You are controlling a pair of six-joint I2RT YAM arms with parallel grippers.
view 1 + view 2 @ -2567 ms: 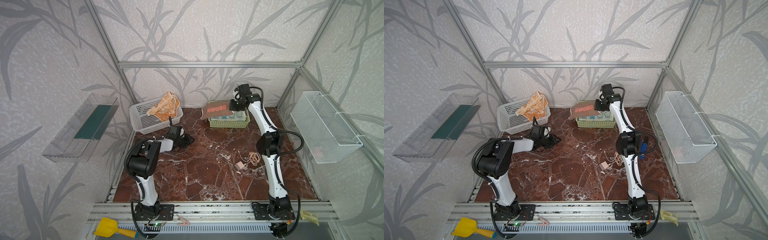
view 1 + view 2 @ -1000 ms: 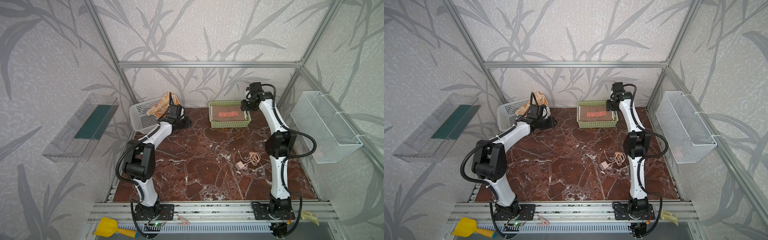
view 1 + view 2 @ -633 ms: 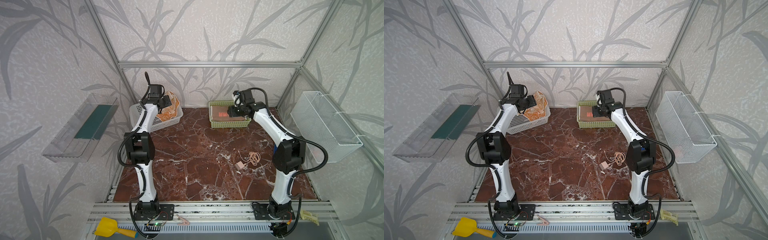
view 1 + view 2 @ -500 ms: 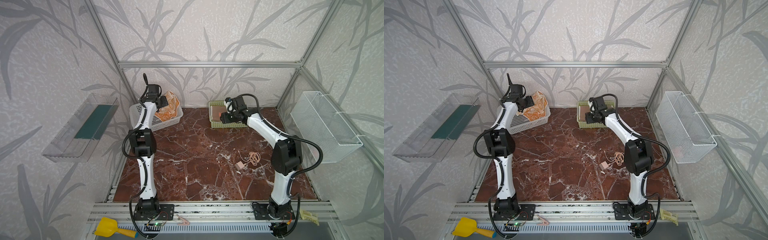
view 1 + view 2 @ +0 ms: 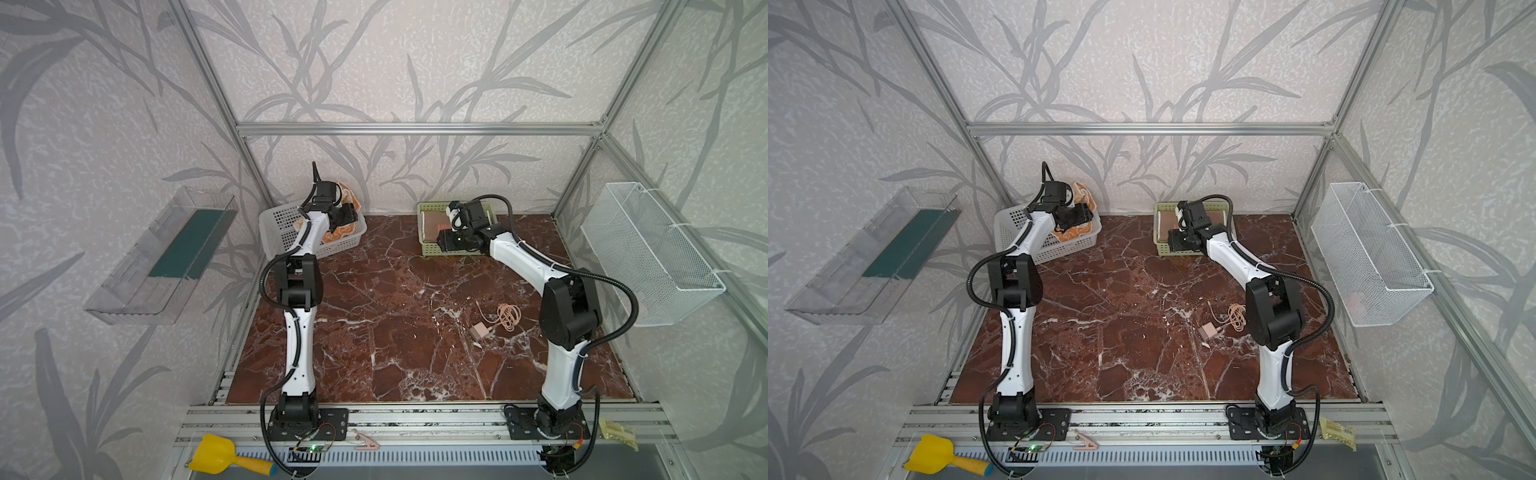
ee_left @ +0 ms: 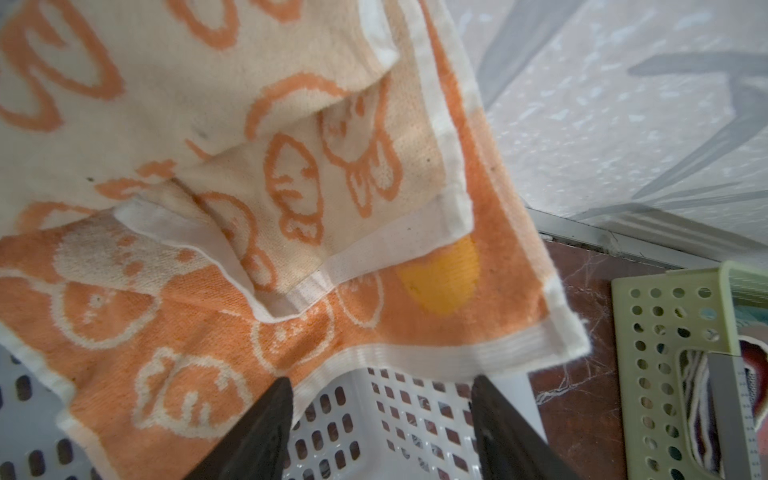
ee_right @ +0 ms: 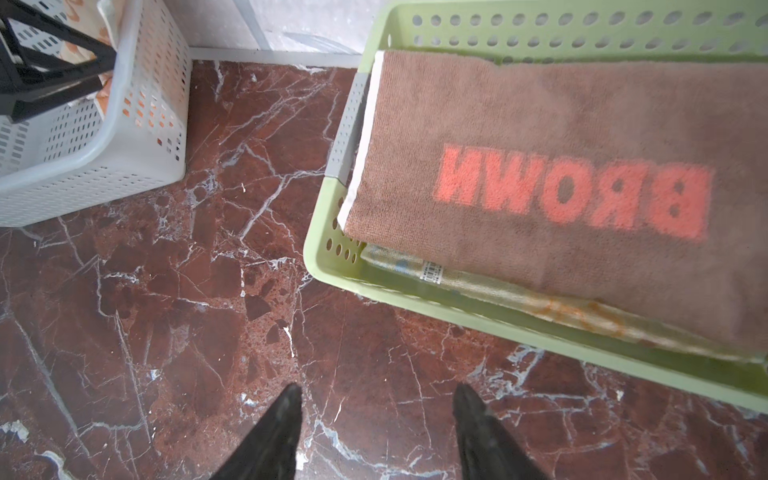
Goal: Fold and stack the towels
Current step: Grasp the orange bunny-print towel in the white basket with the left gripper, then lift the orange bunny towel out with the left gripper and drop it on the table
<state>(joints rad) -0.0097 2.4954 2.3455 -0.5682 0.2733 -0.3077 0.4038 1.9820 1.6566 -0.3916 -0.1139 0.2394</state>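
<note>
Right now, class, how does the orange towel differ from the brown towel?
The orange towel is rumpled in the white basket; the brown towel lies folded flat in the green basket. The orange towel shows cartoon outlines; the brown towel shows red letters. Both are terry cloths in perforated baskets.

The left arm [image 5: 297,345] and right arm [image 5: 521,259] have white shells between bulky black joints, black ribbed cables [image 5: 634,305] looping alongside, and tapered black tool fingers [image 7: 274,436].

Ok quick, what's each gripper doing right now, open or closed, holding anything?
Left gripper: open, holding nothing.
Right gripper: open, holding nothing.
</note>
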